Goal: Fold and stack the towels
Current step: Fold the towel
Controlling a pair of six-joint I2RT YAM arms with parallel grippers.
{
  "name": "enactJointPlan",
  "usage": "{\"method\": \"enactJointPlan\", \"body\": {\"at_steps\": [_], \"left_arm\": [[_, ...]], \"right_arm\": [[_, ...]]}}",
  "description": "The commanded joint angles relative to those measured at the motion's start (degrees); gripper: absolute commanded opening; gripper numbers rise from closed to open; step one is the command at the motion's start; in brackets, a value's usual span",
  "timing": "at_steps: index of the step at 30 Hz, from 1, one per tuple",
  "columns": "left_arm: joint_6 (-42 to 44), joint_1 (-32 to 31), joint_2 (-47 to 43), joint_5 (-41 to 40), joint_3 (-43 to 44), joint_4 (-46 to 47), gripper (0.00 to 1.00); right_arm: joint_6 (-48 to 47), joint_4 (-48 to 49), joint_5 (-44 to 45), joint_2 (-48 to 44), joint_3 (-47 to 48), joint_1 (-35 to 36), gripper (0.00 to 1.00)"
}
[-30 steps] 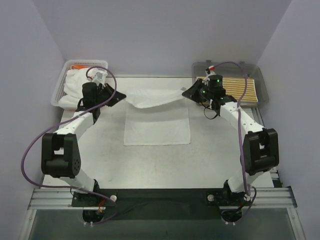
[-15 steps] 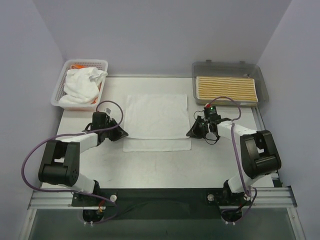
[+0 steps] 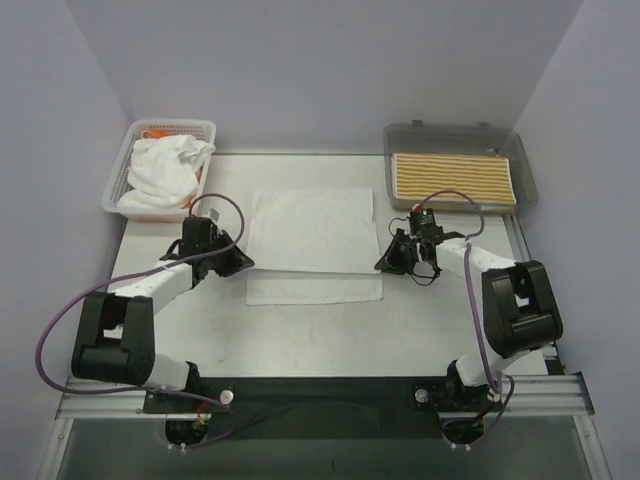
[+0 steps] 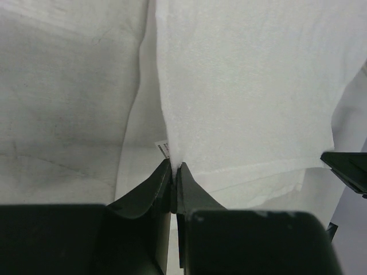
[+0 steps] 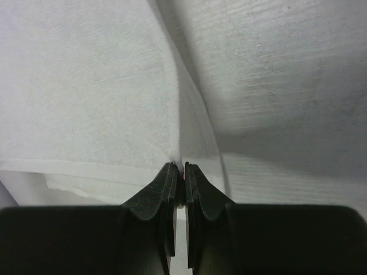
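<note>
A white towel point(image 3: 312, 230) lies folded over on the table's middle, its lower layer point(image 3: 315, 290) showing past the upper layer's near edge. My left gripper point(image 3: 245, 264) is shut on the upper layer's near left corner, and the cloth point(image 4: 246, 86) runs up from between its fingertips point(image 4: 174, 167). My right gripper point(image 3: 381, 265) is shut on the near right corner, pinching the towel point(image 5: 86, 86) at its tips point(image 5: 177, 167). More white towels point(image 3: 165, 170) and an orange one point(image 3: 155, 133) lie bunched in the basket. A yellow-and-white striped towel point(image 3: 455, 178) lies flat in the tray.
The white mesh basket point(image 3: 118, 185) stands at the far left corner and the grey translucent tray point(image 3: 450, 133) at the far right. Purple cables loop over both arms. The table's near edge runs along a metal rail point(image 3: 320, 395).
Both grippers carried the towel's far edge from the back of the table toward me, laying it over the lower half. In the last half second they eased slightly back away from me.
</note>
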Motion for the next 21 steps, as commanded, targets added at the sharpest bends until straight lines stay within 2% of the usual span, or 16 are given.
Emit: {"method": "enactJointPlan", "body": {"at_steps": [1, 6, 10, 17, 21], "left_arm": [[1.3, -0.1, -7.2, -0.4, 5.3, -3.6, 0.00], [3.6, -0.9, -13.3, -1.9, 7.2, -10.6, 0.00], [3.2, -3.0, -17.4, -2.2, 0.8, -11.2, 0.00], [-0.2, -5.5, -18.1, -3.8, -11.3, -6.5, 0.00], [-1.5, -5.9, -15.3, -4.0, -13.7, -3.1, 0.00]], "right_arm": [[-1.5, -5.8, 2.5, -7.2, 4.3, -0.5, 0.00], [-0.5, -8.4, 2.2, -14.5, 3.4, 0.7, 0.00], [1.5, -8.2, 2.3, -17.1, -1.4, 2.7, 0.00], [5.2, -3.1, 1.3, -14.2, -10.7, 5.6, 0.00], [5.4, -1.1, 2.5, -10.4, -12.5, 5.3, 0.00]]}}
